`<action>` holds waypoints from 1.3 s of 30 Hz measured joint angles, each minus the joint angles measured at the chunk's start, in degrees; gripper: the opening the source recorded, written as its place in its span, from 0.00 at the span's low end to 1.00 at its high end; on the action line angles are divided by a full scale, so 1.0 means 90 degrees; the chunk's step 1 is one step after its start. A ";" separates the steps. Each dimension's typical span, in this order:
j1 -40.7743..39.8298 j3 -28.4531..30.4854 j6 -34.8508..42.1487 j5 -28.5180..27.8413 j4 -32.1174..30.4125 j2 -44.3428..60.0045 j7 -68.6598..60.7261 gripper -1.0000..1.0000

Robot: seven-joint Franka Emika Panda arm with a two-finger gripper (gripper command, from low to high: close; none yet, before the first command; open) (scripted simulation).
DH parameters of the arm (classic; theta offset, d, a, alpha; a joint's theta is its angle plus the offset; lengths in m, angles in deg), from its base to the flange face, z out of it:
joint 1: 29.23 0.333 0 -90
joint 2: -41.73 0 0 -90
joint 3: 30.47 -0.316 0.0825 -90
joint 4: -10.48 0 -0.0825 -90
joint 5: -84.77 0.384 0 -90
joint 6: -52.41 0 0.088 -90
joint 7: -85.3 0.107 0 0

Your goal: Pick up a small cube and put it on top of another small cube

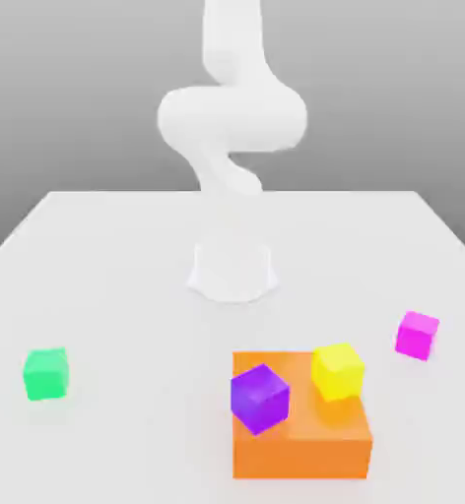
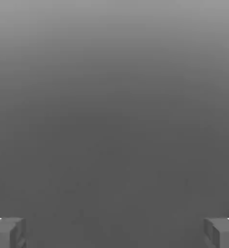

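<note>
While its two grey fingers (image 2: 7, 232) stand wide apart on nothing, the gripper (image 2: 114, 233) faces plain grey. On the white table (image 1: 118, 295), the small magenta-pink cube (image 1: 416, 335) sits alone; the small yellow cube (image 1: 337, 371) and a purple cube (image 1: 259, 398) rest on an orange block (image 1: 315, 448).

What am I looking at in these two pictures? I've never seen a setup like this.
This is a computer simulation of a white robot arm standing on a white table. The exterior view looks at the scene from off the arm. The hand view comes from a camera on the arm's hand: the two grey fingertips at its corners belong to the gripper, which is open and holds nothing. On the table sit a green cube and a magenta-pink cube. A yellow cube and a purple cube rest on a large orange block.
</note>
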 joint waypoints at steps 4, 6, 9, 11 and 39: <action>0.0762 0.0052 -0.0390 0.0030 -0.0380 0.0587 -0.1171 0.50; 0.1111 0.0059 -0.0580 0.0058 -0.0564 0.0870 -0.1747 0.50; 0.1645 0.0078 -0.0864 0.0093 -0.0839 0.1293 -0.2602 0.50; 0.1992 0.0080 -0.1051 0.0119 -0.1021 0.1575 -0.3173 0.50; 0.5425 -0.0365 -0.4147 -0.0400 -0.2935 0.5954 -0.9191 0.50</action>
